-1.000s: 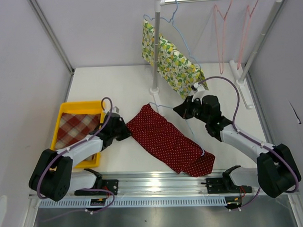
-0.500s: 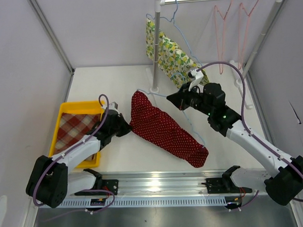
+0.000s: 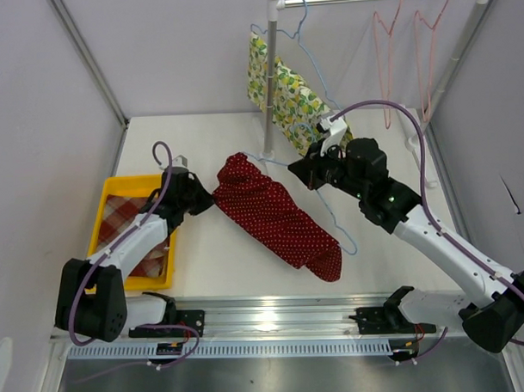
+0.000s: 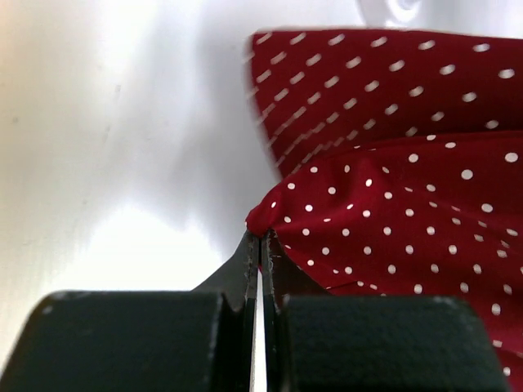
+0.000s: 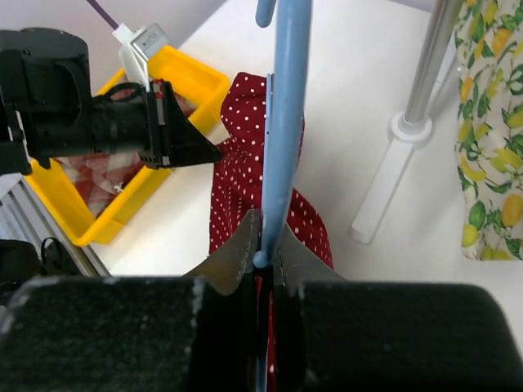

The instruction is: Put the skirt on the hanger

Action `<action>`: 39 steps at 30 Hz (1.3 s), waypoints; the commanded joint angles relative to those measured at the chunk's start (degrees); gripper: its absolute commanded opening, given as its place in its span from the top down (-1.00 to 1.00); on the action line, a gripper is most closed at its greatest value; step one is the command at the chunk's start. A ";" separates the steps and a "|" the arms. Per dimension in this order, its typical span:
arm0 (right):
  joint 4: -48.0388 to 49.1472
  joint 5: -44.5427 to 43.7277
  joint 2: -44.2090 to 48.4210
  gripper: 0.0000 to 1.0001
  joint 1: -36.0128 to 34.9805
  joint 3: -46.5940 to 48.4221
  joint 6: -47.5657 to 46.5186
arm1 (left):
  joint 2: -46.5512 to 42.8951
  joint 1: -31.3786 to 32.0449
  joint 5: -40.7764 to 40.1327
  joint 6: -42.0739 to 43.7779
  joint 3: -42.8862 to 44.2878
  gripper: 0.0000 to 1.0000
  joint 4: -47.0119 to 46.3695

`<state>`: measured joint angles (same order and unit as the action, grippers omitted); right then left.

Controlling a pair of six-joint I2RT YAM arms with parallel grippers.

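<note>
Skirt [image 3: 276, 214], red with white dots, stretches as a long band across the middle of the table [image 3: 208, 138], from near the foot of the rack [image 3: 267, 153] down to a lower end close to the front edge. The left gripper [image 3: 209, 200] is pinched on its upper left edge. The right gripper [image 3: 299, 171], on the opposite side of the skirt's top, is clamped on a blue wire hanger [image 3: 331, 215]. The wire crosses the skirt's upper end and runs down along its right edge, its far tip jutting out just beside the lower end. Whether the wire passes inside the cloth cannot be told from above. A yellow tray [image 3: 134, 178] with a plaid cloth [image 3: 129, 216] lies at the left, partly under the left arm. On the rack's rail hang a lemon-print cloth [image 3: 295, 107] and two pink hangers [image 3: 385, 63].

From the left wrist, the two fingers [image 4: 237, 273] meet with only a hairline between them, a fold of the skirt's [image 4: 392, 204] edge nipped at their tips. The cloth fans out to the right and upward over the white table [image 4: 122, 163].

From the right wrist, the fingers [image 5: 233, 261] are pressed together on the hanger [image 5: 286, 106], whose blue wire rises straight up the middle of the view. Behind it lies the skirt [image 5: 237, 184], with the left gripper's [image 5: 214, 152] pointed tip at its left edge and the tray [image 5: 192, 82] beyond. The rack's post [image 5: 429, 57] and the lemon-print cloth [image 5: 494, 122] stand at the right
</note>
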<state>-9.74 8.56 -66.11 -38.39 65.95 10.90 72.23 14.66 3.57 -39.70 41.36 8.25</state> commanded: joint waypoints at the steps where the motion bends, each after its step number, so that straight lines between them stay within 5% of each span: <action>1: 0.07 -1.61 0.19 1.00 -0.10 3.92 -1.76 | 0.81 -0.94 3.27 2.79 1.79 0.99 -0.16; 7: 0.42 -3.46 -2.27 1.00 -0.72 5.41 -1.05 | -0.95 -0.86 4.78 3.49 -0.84 0.73 -0.87; 11: 0.42 -5.21 -3.59 1.00 -1.51 7.16 -0.70 | -2.87 -0.33 7.49 4.28 -2.25 0.15 -2.01; 15: 0.16 -6.27 -5.61 1.00 -2.13 9.45 -0.88 | -10.68 7.55 2.26 7.35 -0.59 -0.10 0.18; 25: -4.24 -6.54 -10.36 1.00 -2.39 16.93 1.67 | -25.03 34.54 -13.65 11.93 0.47 -0.18 -2.62; 32: -6.08 -7.67 -11.68 1.00 -3.18 19.30 3.52 | -17.22 58.79 -35.38 18.43 3.72 -0.28 -7.63; 39: -8.54 -10.38 -12.29 1.00 -3.53 21.32 4.75 | -8.87 66.46 -41.80 23.70 6.62 -0.31 -14.49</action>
<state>-19.81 0.80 -79.11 -41.56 83.13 13.85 61.60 79.11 -31.09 -20.40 44.53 0.21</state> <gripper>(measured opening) 0.066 0.651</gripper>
